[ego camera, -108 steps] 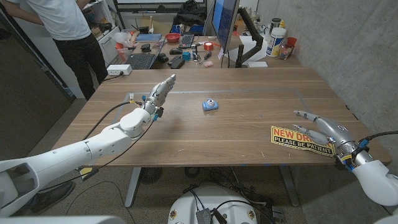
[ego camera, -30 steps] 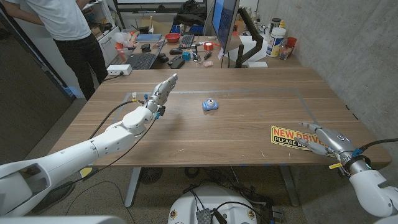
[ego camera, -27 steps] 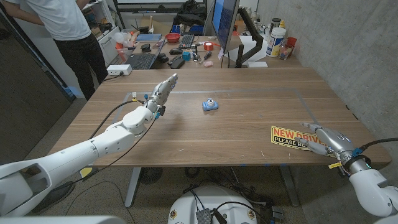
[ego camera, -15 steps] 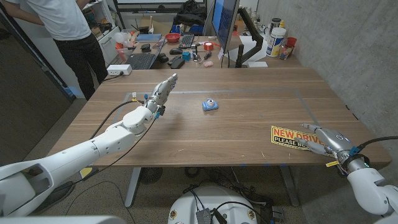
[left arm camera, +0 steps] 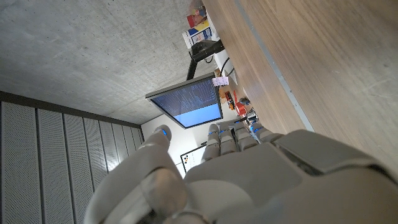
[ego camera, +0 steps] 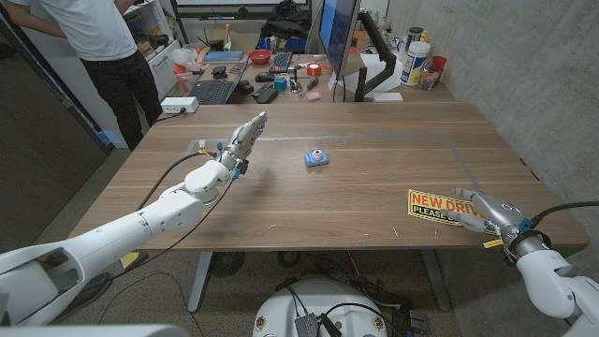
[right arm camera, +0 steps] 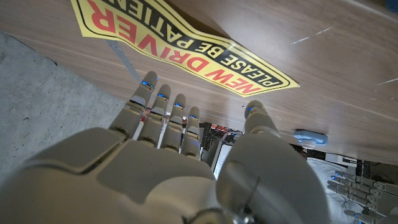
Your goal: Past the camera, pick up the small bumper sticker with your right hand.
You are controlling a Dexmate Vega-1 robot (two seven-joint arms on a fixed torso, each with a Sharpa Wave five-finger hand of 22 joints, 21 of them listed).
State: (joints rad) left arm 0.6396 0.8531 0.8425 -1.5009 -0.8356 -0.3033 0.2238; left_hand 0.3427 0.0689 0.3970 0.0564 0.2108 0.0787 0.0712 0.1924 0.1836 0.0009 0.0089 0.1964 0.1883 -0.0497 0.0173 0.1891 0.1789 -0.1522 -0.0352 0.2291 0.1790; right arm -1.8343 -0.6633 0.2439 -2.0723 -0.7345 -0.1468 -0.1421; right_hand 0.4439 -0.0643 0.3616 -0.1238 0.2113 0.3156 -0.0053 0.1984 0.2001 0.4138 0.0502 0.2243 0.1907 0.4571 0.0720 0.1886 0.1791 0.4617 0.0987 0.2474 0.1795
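The small bumper sticker [ego camera: 438, 206] is yellow with red and black lettering and lies flat near the table's front right edge. It appears large in the right wrist view [right arm camera: 186, 53]. My right hand [ego camera: 489, 213] is at the sticker's right end, low over the table, fingers stretched out toward it and thumb apart, holding nothing. The fingertips [right arm camera: 157, 93] reach over the sticker's right end. A small blue toy camera [ego camera: 316, 157] sits mid-table, far side of the sticker. My left hand [ego camera: 245, 136] hovers over the table's left part, fingers straight, empty.
A cluttered desk at the back holds a monitor [ego camera: 337, 33], a keyboard [ego camera: 213, 91] and bottles [ego camera: 418, 61]. A person [ego camera: 103, 47] stands at the back left. The concrete wall [ego camera: 533, 84] runs along the table's right side. Thin tape lines [ego camera: 459, 154] cross the tabletop.
My right hand has moved lower and now covers more of the sticker's right end. The left arm, sticker and toy camera have not moved.
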